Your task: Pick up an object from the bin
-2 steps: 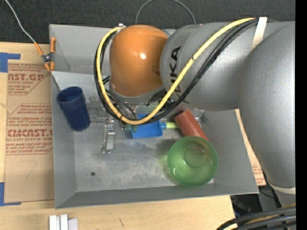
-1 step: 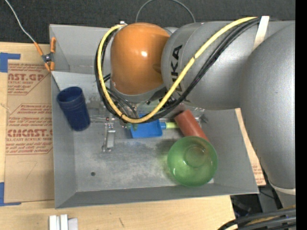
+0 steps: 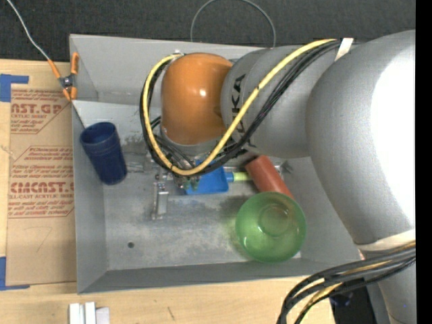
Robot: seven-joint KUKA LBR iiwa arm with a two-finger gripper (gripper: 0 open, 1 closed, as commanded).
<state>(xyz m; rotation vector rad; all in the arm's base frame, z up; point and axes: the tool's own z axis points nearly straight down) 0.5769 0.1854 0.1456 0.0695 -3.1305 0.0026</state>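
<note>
The gripper (image 3: 160, 200) hangs low over the bin's (image 3: 121, 248) grey floor near the middle — open or closed, I cannot tell. Just to its right lies a blue block (image 3: 209, 183), the nearest thing, with a red cylinder (image 3: 268, 174) and a green translucent cup (image 3: 270, 227) beyond it. A dark blue cup (image 3: 103, 152) is by the left wall. The arm (image 3: 364, 133) shows the letters "KA".

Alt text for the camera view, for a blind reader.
A robot arm reaches from the right into a grey bin, its end effector low over bare floor near the middle. A dark blue cup sits to its left; a blue block, a red cylinder and a green cup lie to its right.
</note>
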